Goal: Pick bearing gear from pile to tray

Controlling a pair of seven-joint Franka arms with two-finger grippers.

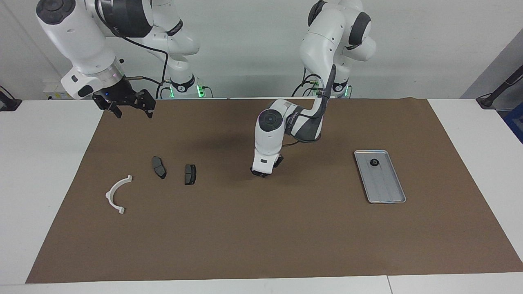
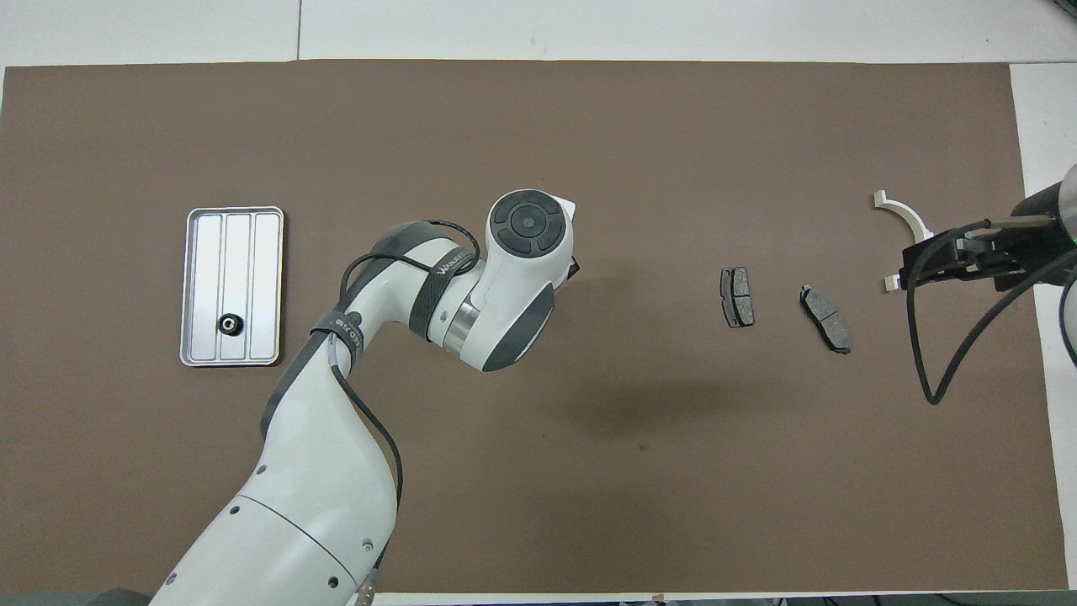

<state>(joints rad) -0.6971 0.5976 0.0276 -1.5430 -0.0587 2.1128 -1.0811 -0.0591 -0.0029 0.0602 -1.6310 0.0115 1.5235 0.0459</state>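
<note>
The silver tray [image 1: 386, 188] [image 2: 252, 252] lies toward the left arm's end of the mat. One small black bearing gear [image 1: 374, 162] [image 2: 229, 324] rests in it, at the end nearer the robots. The pile is a white arc [image 1: 116, 194] [image 2: 907, 217] and two dark pads [image 1: 159, 167] [image 1: 190, 174] [image 2: 736, 296] [image 2: 826, 318] toward the right arm's end. My left gripper [image 1: 261, 174] is down at the mat's middle and shut; what lies between its tips is hidden. In the overhead view its own wrist covers it. My right gripper [image 1: 132, 111] [image 2: 934, 268] hangs open, with nothing in it, over the mat's edge at its own end.
A brown mat [image 1: 261, 237] covers most of the white table. The left arm's forearm and cable loop stretch over the mat between its base and the middle. The mat between the pads and the tray holds only the left gripper.
</note>
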